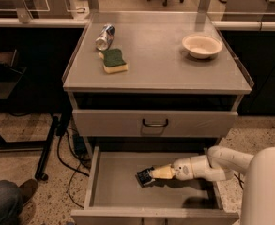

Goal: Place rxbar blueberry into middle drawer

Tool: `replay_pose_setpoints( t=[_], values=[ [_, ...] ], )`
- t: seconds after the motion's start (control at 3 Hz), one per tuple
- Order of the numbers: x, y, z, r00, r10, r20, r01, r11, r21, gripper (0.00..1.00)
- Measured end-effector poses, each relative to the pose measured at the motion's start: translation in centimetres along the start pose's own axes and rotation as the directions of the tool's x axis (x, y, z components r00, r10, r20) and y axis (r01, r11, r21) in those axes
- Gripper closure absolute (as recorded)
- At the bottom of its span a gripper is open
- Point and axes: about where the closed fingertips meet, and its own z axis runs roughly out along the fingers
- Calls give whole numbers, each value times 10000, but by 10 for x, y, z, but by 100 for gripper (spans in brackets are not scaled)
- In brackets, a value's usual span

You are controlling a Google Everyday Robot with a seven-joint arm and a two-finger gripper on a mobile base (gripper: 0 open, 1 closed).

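Note:
The middle drawer (113,191) stands pulled out below the cabinet, with a flat grey floor and low walls. My white arm reaches into it from the right. At the arm's tip my gripper (152,175) is shut on the rxbar blueberry (145,177), a small dark packet with pale print. The packet hangs just above the drawer floor, near the drawer's middle.
On the cabinet top (156,69) lie a silver-and-blue can (104,36), a green-and-yellow sponge (114,61) and a pale bowl (202,46). The higher drawer (155,123) is closed, with a dark curved handle. Cables (76,158) trail on the floor at left, beside someone's leg (5,203).

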Motion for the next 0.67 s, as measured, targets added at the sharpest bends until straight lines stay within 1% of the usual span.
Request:
replay_pose_setpoints(
  t=[0.33, 0.67],
  values=[
    [12, -6, 1, 9993, 361, 26, -361, 9993, -70, 100],
    [31, -18, 0, 9964, 849, 52, -849, 9964, 34, 100]
  ],
)
